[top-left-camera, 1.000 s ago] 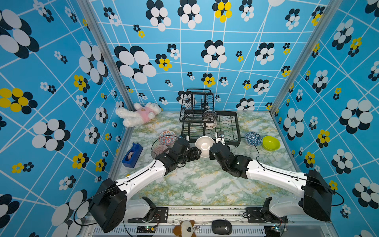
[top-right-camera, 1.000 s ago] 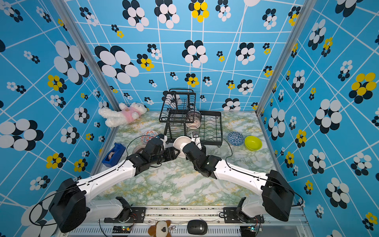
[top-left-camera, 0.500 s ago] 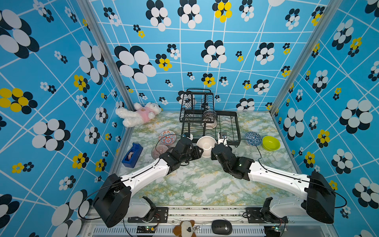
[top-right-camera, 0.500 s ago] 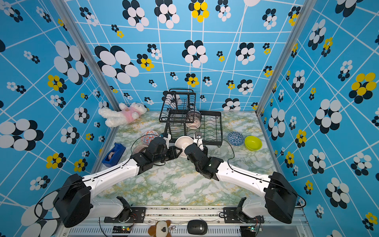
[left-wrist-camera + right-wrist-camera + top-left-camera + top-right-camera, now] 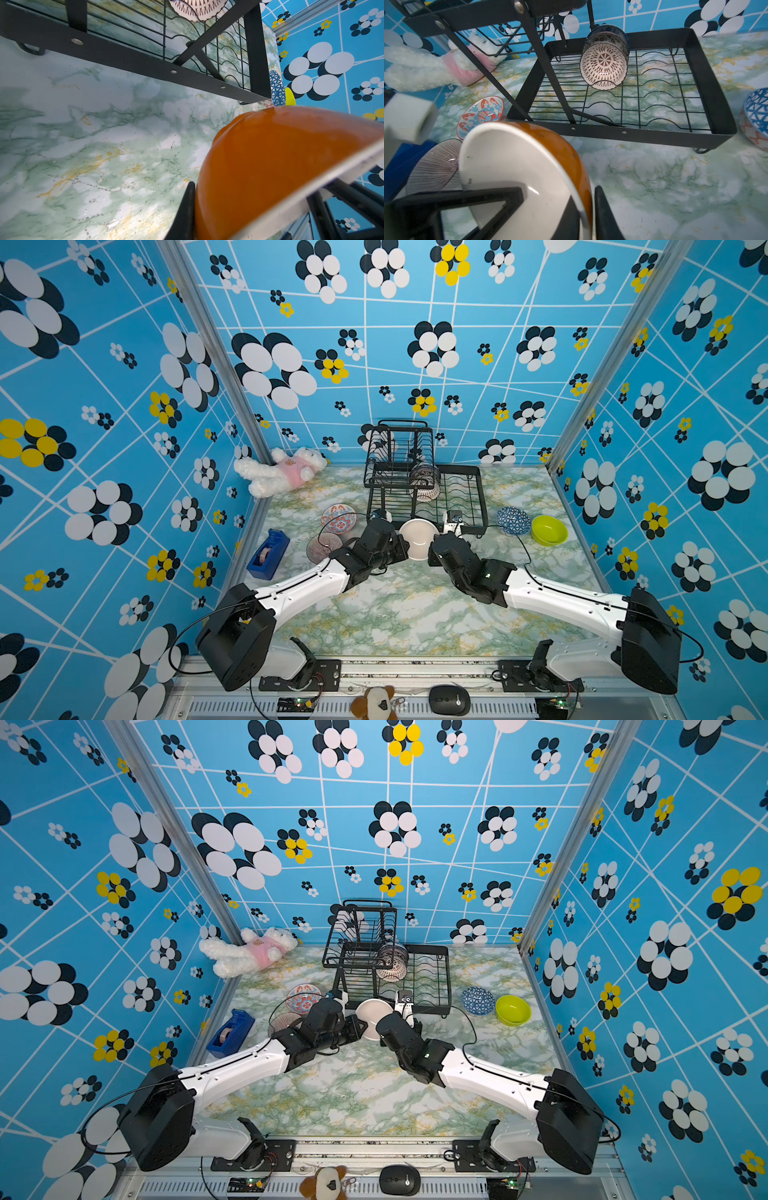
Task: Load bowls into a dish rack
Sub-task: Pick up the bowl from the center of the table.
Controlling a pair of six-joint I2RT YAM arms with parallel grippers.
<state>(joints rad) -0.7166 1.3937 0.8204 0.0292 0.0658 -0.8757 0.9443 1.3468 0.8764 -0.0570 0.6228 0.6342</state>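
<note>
Since a second ago:
- The left arm has stretched further in. The left gripper (image 5: 401, 546) has gone from spread to pinching the left rim of the white bowl (image 5: 417, 537).
- The bowl has barely shifted. It is held tilted between the two arms, just in front of the dish rack (image 5: 481, 493) and not in it.
- The right gripper (image 5: 433, 546) is at the opposite rim, straddling the wall. A sliver of gap shows beside its outer finger (image 5: 604, 214); cannot tell whether it grips or has let go.
- Everything else lies as it did.

Surface, room:
- The bench (image 5: 415, 614) is green-white marble print with yellow veins.
- The walls (image 5: 415, 344) are blue with white lines and black, white and yellow flowers.
- Left of the rack are the red-blue floral bowl (image 5: 338, 518), the purplish ribbed bowl (image 5: 319, 548) and a blue tape dispenser (image 5: 268, 553).
- A white plush toy (image 5: 282, 470) in pink lies in the far left corner.
- Right of the rack, the blue-and-white bowl (image 5: 513, 520) sits just beside the lime green bowl (image 5: 548, 529).
- A black mouse (image 5: 449, 699) lies on the near ledge.

Between views:
- In both top views the held bowl reads plain white. The wrist views show its outside is orange (image 5: 270, 166).
- The right wrist view separates two bowls standing on edge in the lower tray: a brown-and-white patterned bowl (image 5: 603, 68) in front of a dark blue patterned bowl (image 5: 610, 34).
- In a top view these two merge into one stack.
</note>
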